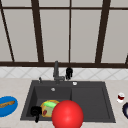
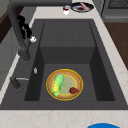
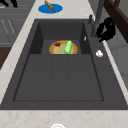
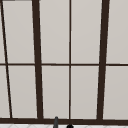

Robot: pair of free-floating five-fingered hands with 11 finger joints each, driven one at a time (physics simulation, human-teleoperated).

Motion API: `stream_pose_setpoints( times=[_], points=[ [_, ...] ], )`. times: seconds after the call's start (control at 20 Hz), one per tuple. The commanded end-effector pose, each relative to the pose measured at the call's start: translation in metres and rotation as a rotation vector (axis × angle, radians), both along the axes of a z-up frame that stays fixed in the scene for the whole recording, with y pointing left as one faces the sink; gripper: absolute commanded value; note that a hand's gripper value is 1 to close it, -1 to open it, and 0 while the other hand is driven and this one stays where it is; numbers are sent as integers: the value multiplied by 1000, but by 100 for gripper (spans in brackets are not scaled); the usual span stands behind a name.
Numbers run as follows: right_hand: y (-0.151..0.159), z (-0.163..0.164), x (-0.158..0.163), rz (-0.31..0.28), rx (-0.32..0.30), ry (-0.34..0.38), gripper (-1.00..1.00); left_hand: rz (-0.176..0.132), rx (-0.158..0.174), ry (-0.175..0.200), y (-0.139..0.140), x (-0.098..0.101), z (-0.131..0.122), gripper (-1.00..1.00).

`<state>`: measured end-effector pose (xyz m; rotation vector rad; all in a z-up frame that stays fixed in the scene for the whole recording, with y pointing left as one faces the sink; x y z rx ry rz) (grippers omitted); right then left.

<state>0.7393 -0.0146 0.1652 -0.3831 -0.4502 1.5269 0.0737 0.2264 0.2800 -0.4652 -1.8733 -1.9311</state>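
Observation:
My left hand (image 1: 36, 110) hovers over the sink's front left corner, fingers relaxed and holding nothing. It sits just left of a yellow-rimmed plate (image 1: 44, 105) in the left basin. The plate (image 2: 76, 81) carries a corn cob (image 2: 57, 85) and a small red piece (image 2: 73, 90). My right hand (image 1: 69, 72) floats behind the sink by the dark faucet (image 1: 56, 72), fingers loosely hanging and touching nothing. In the side views the right hand (image 2: 25, 28) (image 3: 106, 30) is beside the faucet's neck. A large red ball (image 1: 67, 115) covers the sink's front edge.
A blue plate (image 1: 7, 106) with a breadstick lies on the left counter. A small red-and-white cup (image 1: 121, 97) and a dark bowl (image 1: 125, 110) stand on the right counter. The right half of the black sink (image 1: 90, 100) is a flat drainer. A window rises behind.

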Motion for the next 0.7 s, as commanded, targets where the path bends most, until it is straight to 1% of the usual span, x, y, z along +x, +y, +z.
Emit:
stream_pose_setpoints(
  times=[0.0,0.1,0.35,0.65],
  points=[
    [27,11,0,4,11,-53,100,0,0,0,0,0,0,0],
    [27,12,0,3,6,-35,100,0,0,0,0,0,0,0],
    [29,18,0,-2,15,11,100,0,0,0,0,0,0,0],
    [28,20,0,-2,12,23,100,0,0,0,0,0,0,0]
  ],
)
